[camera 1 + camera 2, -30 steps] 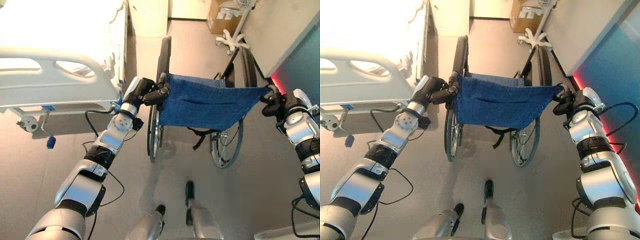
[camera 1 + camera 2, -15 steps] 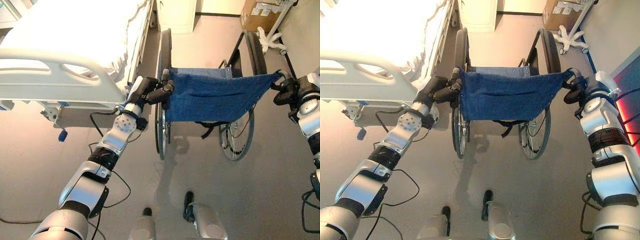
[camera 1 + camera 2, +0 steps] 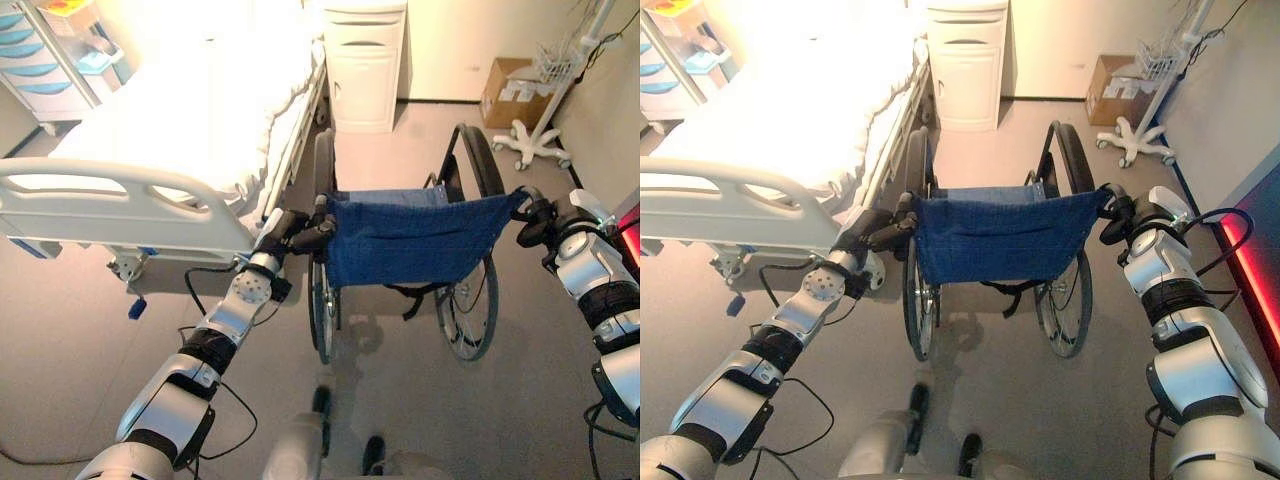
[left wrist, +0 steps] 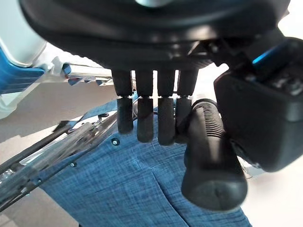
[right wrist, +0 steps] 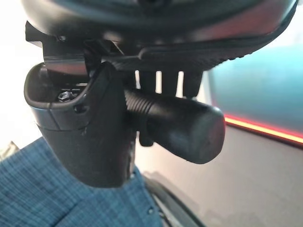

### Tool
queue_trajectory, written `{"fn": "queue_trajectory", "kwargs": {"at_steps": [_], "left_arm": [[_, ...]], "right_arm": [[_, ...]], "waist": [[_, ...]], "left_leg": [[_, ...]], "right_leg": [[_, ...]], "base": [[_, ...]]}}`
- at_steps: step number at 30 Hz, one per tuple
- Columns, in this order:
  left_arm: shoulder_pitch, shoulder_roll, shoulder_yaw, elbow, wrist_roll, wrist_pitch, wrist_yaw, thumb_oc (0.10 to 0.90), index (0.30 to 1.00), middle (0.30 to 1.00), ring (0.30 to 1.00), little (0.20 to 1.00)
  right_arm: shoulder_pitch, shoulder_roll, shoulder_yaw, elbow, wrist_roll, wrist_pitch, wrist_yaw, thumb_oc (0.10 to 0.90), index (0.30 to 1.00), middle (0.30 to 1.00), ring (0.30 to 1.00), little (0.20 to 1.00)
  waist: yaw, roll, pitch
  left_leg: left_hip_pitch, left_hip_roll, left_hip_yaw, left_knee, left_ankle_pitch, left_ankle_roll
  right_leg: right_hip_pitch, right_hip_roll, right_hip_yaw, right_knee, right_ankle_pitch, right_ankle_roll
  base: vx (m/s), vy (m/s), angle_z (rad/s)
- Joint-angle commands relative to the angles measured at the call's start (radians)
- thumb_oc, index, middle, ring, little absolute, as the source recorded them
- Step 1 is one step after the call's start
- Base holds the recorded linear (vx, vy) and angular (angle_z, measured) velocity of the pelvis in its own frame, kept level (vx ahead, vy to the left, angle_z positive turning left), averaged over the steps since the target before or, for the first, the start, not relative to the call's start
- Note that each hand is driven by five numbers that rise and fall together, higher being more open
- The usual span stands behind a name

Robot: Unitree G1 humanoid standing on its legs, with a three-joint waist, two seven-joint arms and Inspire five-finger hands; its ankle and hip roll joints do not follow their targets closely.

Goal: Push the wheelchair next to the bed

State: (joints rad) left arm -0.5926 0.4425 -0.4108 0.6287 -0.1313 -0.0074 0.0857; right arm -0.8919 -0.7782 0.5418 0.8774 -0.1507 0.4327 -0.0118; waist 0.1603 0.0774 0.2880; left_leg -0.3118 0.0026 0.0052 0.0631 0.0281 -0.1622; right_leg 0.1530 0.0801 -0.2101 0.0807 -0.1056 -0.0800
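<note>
Silver-grey arms, dark robot hands

The left arm (image 3: 165, 400) and right arm (image 3: 585, 265) are rounded silver shells split by black bands, with a round disc cover near the left wrist. The left robot hand (image 3: 290, 228) and right robot hand (image 3: 535, 215) are matte black. The fingers (image 4: 144, 120) are slim and segmented, and the blocky right thumb (image 5: 83, 142) has a small bolt set in its base.

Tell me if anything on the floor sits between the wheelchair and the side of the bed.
Nothing visible does. The blue-backed wheelchair already stands close beside the white hospital bed, with bare floor in the narrow gap. Left hand and right hand each grip a push handle.
</note>
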Motion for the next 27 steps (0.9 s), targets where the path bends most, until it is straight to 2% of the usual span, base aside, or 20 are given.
{"fn": "queue_trajectory", "kwargs": {"at_steps": [1,4,5,6,7,8,10,11,12,14,16,18,19,20,22,23,24,25,27], "left_arm": [[0.008,0.05,-0.04,0.108,0.06,0.113,0.011,0.4,0.3,0.3,0.3,0.3],[0.002,0.052,-0.043,0.147,0.055,0.117,-0.013,0.4,0.3,0.3,0.3,0.3],[0.001,0.053,-0.049,0.155,0.07,0.114,-0.027,0.4,0.3,0.3,0.3,0.3],[-0.003,0.054,-0.055,0.155,0.078,0.12,-0.028,0.4,0.3,0.3,0.3,0.3],[-0.005,0.055,-0.053,0.155,0.086,0.125,-0.027,0.4,0.3,0.3,0.3,0.3],[-0.008,0.057,-0.051,0.158,0.089,0.123,-0.025,0.4,0.3,0.3,0.3,0.3],[-0.019,0.062,-0.051,0.162,0.096,0.121,-0.014,0.4,0.3,0.3,0.3,0.3],[-0.017,0.052,-0.059,0.161,0.102,0.118,0.003,0.4,0.3,0.3,0.3,0.3],[-0.008,0.039,-0.068,0.159,0.109,0.113,0.021,0.4,0.3,0.3,0.3,0.3],[0.009,0.032,-0.076,0.153,0.111,0.102,0.04,0.4,0.3,0.3,0.3,0.3],[0.038,0.025,-0.066,0.139,0.109,0.085,0.066,0.4,0.3,0.3,0.3,0.3],[0.049,0.025,-0.06,0.129,0.096,0.076,0.082,0.4,0.3,0.3,0.3,0.3],[0.058,0.032,-0.049,0.12,0.081,0.064,0.084,0.4,0.3,0.3,0.3,0.3],[0.059,0.037,-0.046,0.114,0.074,0.061,0.085,0.4,0.3,0.3,0.3,0.3],[0.06,0.051,-0.035,0.095,0.06,0.05,0.081,0.4,0.3,0.3,0.3,0.3],[0.055,0.066,-0.028,0.076,0.052,0.037,0.054,0.4,0.3,0.3,0.3,0.3],[0.047,0.069,-0.029,0.072,0.048,0.035,0.037,0.4,0.3,0.3,0.3,0.3],[0.044,0.069,-0.029,0.07,0.047,0.035,0.031,0.4,0.3,0.3,0.3,0.3],[0.016,0.066,-0.036,0.055,0.05,0.042,0.004,0.4,0.3,0.3,0.3,0.3]], "right_arm": [[-0.071,0.13,0.102,-0.098,-0.042,-0.263,0.146,0.4,0.3,0.3,0.3,0.3],[-0.049,0.132,0.092,-0.074,-0.033,-0.329,0.139,0.4,0.3,0.3,0.3,0.3],[-0.04,0.131,0.09,-0.075,-0.033,-0.332,0.138,0.4,0.3,0.3,0.3,0.3],[-0.03,0.138,0.091,-0.069,-0.028,-0.342,0.13,0.4,0.3,0.3,0.3,0.3],[-0.026,0.148,0.087,-0.054,-0.03,-0.362,0.124,0.4,0.3,0.3,0.3,0.3],[-0.025,0.152,0.086,-0.05,-0.031,-0.37,0.119,0.4,0.3,0.3,0.3,0.3],[-0.029,0.167,0.087,-0.034,-0.041,-0.398,0.092,0.4,0.3,0.3,0.3,0.3],[-0.025,0.172,0.084,-0.021,-0.042,-0.416,0.082,0.4,0.3,0.3,0.3,0.3],[-0.015,0.173,0.079,-0.001,-0.046,-0.444,0.074,0.4,0.3,0.3,0.3,0.3],[0.01,0.169,0.075,0.009,-0.04,-0.46,0.059,0.4,0.3,0.3,0.3,0.3],[0.05,0.171,0.07,0.004,-0.041,-0.461,0.047,0.4,0.3,0.3,0.3,0.3],[0.063,0.174,0.074,-0.005,-0.035,-0.45,0.036,0.4,0.3,0.3,0.3,0.3],[0.066,0.178,0.076,-0.02,-0.034,-0.432,0.029,0.4,0.3,0.3,0.3,0.3],[0.063,0.18,0.077,-0.029,-0.033,-0.419,0.027,0.4,0.3,0.3,0.3,0.3],[0.054,0.182,0.081,-0.058,-0.025,-0.375,0.022,0.4,0.3,0.3,0.3,0.3],[0.041,0.172,0.079,-0.097,-0.021,-0.311,0.028,0.4,0.3,0.3,0.3,0.3],[0.03,0.162,0.075,-0.113,-0.019,-0.28,0.041,0.4,0.3,0.3,0.3,0.3],[0.026,0.157,0.077,-0.117,-0.017,-0.27,0.045,0.4,0.3,0.3,0.3,0.3],[-0.01,0.14,0.076,-0.139,-0.019,-0.205,0.077,0.4,0.3,0.3,0.3,0.3]], "waist": [[0.012,-0.043,0.092],[0.025,-0.077,0.062],[0.033,-0.093,0.057],[0.044,-0.106,0.052],[0.055,-0.117,0.047],[0.06,-0.12,0.045],[0.078,-0.135,0.036],[0.082,-0.134,0.028],[0.082,-0.131,0.015],[0.073,-0.132,-0.001],[0.058,-0.135,-0.015],[0.046,-0.134,-0.012],[0.026,-0.122,0.002],[0.016,-0.116,0.012],[-0.017,-0.114,0.045],[-0.05,-0.136,0.074],[-0.068,-0.141,0.082],[-0.073,-0.137,0.085],[-0.094,-0.136,0.089]], "left_leg": [[-0.034,-0.05,0.032,0.051,0.14,0.116],[-0.055,-0.058,0.047,0.198,0.031,0.164],[-0.059,-0.057,0.053,0.242,0.005,0.165],[-0.041,-0.055,0.053,0.256,-0.024,0.182],[-0.029,-0.06,0.048,0.255,-0.034,0.192],[-0.027,-0.06,0.048,0.254,-0.035,0.196],[-0.016,-0.063,0.042,0.23,-0.035,0.214],[-0.007,-0.068,0.034,0.209,-0.035,0.223],[0.004,-0.077,0.019,0.191,-0.036,0.236],[0.024,-0.092,-0.002,0.174,-0.04,0.249],[0.064,-0.107,-0.035,0.164,-0.054,0.257],[0.084,-0.109,-0.05,0.169,-0.062,0.257],[0.128,-0.103,-0.075,0.159,-0.075,0.256],[0.141,-0.1,-0.086,0.161,-0.084,0.257],[0.173,-0.109,-0.111,0.183,-0.124,0.266],[0.201,-0.143,-0.135,0.225,-0.182,0.272],[0.232,-0.147,-0.155,0.238,-0.214,0.267],[0.246,-0.141,-0.164,0.238,-0.224,0.264],[0.285,-0.122,-0.192,0.24,-0.254,0.247]], "right_leg": [[0.046,-0.008,0.199,0.123,-0.086,0.074],[0.082,-0.047,0.184,0.174,-0.118,0.082],[0.094,-0.062,0.168,0.168,-0.109,0.091],[0.09,-0.096,0.137,0.192,-0.088,0.113],[0.09,-0.124,0.119,0.215,-0.056,0.14],[0.09,-0.134,0.112,0.226,-0.04,0.151],[0.087,-0.175,0.089,0.277,0.036,0.196],[0.077,-0.185,0.09,0.321,0.068,0.204],[0.065,-0.181,0.107,0.385,0.103,0.209],[0.034,-0.164,0.129,0.438,0.147,0.216],[-0.039,-0.18,0.14,0.427,0.179,0.215],[-0.084,-0.189,0.138,0.383,0.168,0.21],[-0.196,-0.199,0.134,0.365,0.178,0.206],[-0.254,-0.202,0.135,0.367,0.179,0.204],[-0.411,-0.211,0.145,0.338,0.216,0.199],[-0.502,-0.233,0.151,0.189,0.238,0.206],[-0.514,-0.246,0.148,0.08,0.242,0.215],[-0.513,-0.245,0.147,0.049,0.244,0.218],[-0.526,-0.249,0.175,-0.05,0.254,0.232]], "base": [[0.41,0.275,-0.92],[0.49,0.236,-0.34],[0.55,0.209,0.17],[0.51,0.184,0.25],[0.34,0.128,0.26],[0.23,0.085,0.17],[0.24,0.125,0.13],[0.36,0.209,0.01],[0.38,0.202,-0.1],[0.36,0.126,-0.16],[0.45,0.03,-0.07],[0.35,-0.062,-0.21],[0.24,-0.086,-0.54],[0.26,-0.116,-0.78],[0.35,-0.187,-0.61],[0.61,-0.322,-0.24],[0.59,-0.309,0.04],[0.49,-0.247,0.99],[0.47,-0.311,1.62]]}}
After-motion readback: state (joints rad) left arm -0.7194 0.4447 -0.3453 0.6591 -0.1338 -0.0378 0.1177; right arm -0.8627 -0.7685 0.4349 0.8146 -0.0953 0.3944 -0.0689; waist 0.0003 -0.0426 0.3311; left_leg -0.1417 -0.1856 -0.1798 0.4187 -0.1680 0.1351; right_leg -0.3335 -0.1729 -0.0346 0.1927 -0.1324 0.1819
